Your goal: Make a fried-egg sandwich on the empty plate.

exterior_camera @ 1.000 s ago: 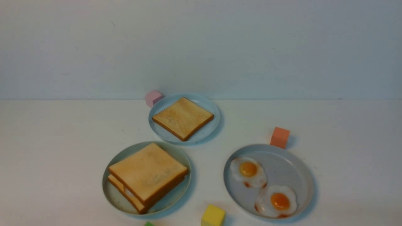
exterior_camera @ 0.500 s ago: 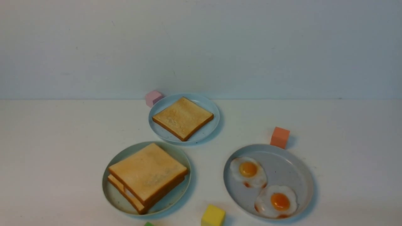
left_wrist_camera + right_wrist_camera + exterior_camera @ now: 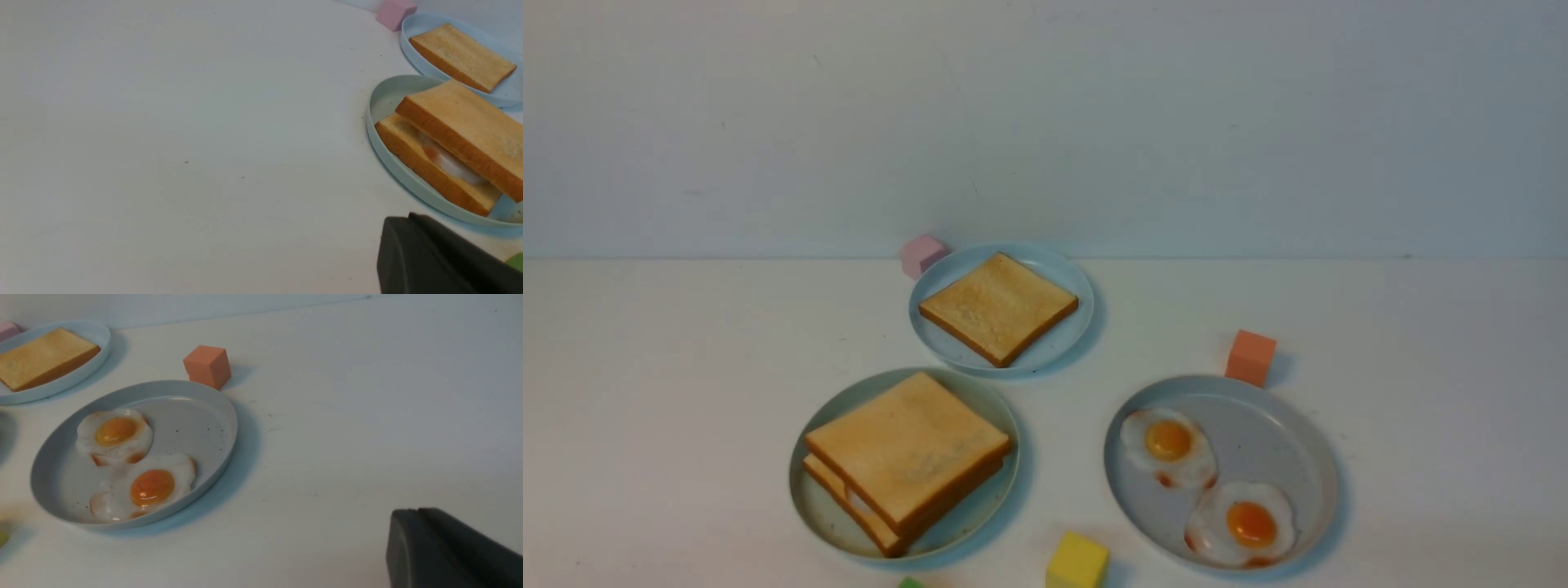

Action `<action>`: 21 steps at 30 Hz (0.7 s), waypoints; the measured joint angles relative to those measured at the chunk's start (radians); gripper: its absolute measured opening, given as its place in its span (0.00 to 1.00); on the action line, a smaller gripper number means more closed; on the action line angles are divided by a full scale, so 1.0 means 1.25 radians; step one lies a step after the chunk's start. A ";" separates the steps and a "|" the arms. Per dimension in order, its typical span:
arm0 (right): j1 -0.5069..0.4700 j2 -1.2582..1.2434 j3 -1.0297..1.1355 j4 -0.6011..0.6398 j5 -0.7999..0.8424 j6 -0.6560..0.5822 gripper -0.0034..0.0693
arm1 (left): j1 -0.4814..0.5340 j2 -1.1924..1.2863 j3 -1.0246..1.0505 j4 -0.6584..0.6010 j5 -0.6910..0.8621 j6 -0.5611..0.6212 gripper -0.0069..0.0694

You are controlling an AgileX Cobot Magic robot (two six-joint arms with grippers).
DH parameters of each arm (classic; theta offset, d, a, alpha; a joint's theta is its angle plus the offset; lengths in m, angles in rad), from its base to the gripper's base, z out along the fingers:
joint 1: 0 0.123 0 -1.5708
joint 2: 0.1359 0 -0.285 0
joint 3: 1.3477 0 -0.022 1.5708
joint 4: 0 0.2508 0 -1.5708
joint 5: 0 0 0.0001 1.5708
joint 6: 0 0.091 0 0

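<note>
The fried-egg sandwich (image 3: 907, 453) lies on the mint-green plate (image 3: 810, 508) at the front left: two toast slices stacked, the top one shifted a little. In the left wrist view, egg white (image 3: 449, 163) shows between the slices of the sandwich (image 3: 461, 126) on the plate (image 3: 374, 122). My left gripper (image 3: 410, 216) is shut and holds nothing, on the near side of that plate and apart from it. My right gripper (image 3: 419, 510) has its jaws together, empty, over bare table away from the egg plate. Neither arm shows in the front view.
A single toast slice (image 3: 998, 306) lies on a light-blue plate (image 3: 1063, 273) behind. A grey-blue plate (image 3: 1298, 445) at the front right carries two fried eggs (image 3: 1168, 445). A pink cube (image 3: 921, 255), an orange cube (image 3: 1250, 357), a yellow cube (image 3: 1076, 562) and a green cube (image 3: 909, 583) stand around.
</note>
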 joint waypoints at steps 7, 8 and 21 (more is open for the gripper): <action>0.000 0.000 0.000 -0.001 0.000 0.000 0.12 | 0.000 0.000 0.000 0.000 0.000 0.000 0.07; 0.000 0.000 0.000 -0.001 0.000 0.000 0.12 | 0.000 0.000 0.000 0.000 0.000 0.000 0.07; 0.000 0.000 0.000 -0.001 0.000 0.000 0.15 | 0.000 0.000 0.000 0.001 0.000 0.000 0.07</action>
